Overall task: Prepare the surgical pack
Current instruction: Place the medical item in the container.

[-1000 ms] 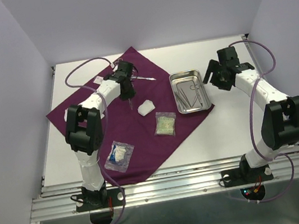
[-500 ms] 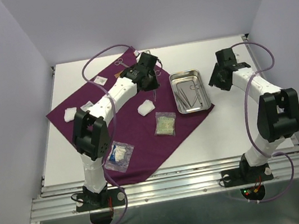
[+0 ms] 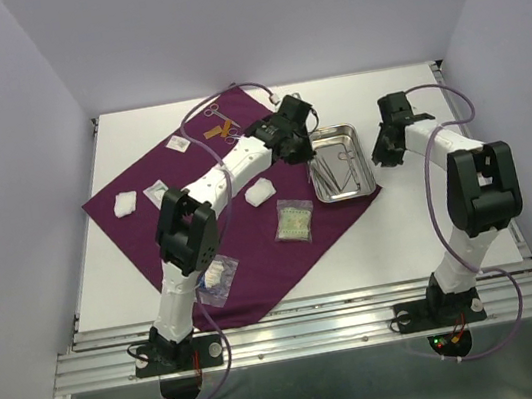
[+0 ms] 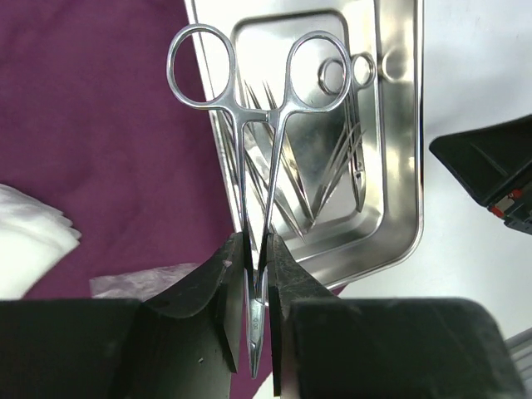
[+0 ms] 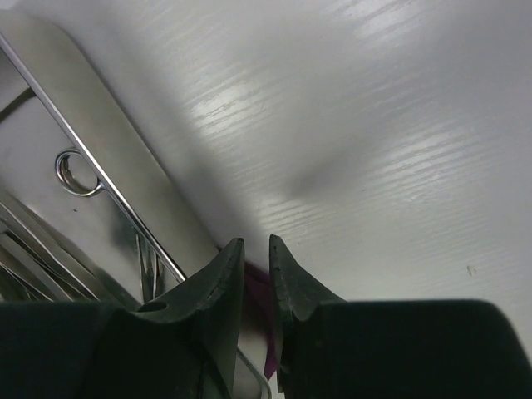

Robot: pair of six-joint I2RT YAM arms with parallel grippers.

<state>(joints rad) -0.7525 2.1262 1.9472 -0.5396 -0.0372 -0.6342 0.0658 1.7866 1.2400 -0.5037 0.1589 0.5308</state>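
White table [image 3: 402,228] carrying large dark-purple square cloth [image 3: 254,252]. Small shiny rectangular steel tray [image 4: 405,150] on cloth's 3 o'clock corner, other instruments already inside. Step in hand: loading tray. Left tool [image 4: 253,245] clamped on metal ring-handled scissors [image 4: 254,316] at blade end, rings hanging over tray's 9 o'clock rim. Right tool [image 5: 254,245] at tray's 3 o'clock rim, jaws nearly together; cannot tell if pinching anything. Next, probably: lower, release scissors inside tray.

One cloth [image 3: 260,256], one tray [image 3: 336,131], two gauze pads [image 3: 260,192].
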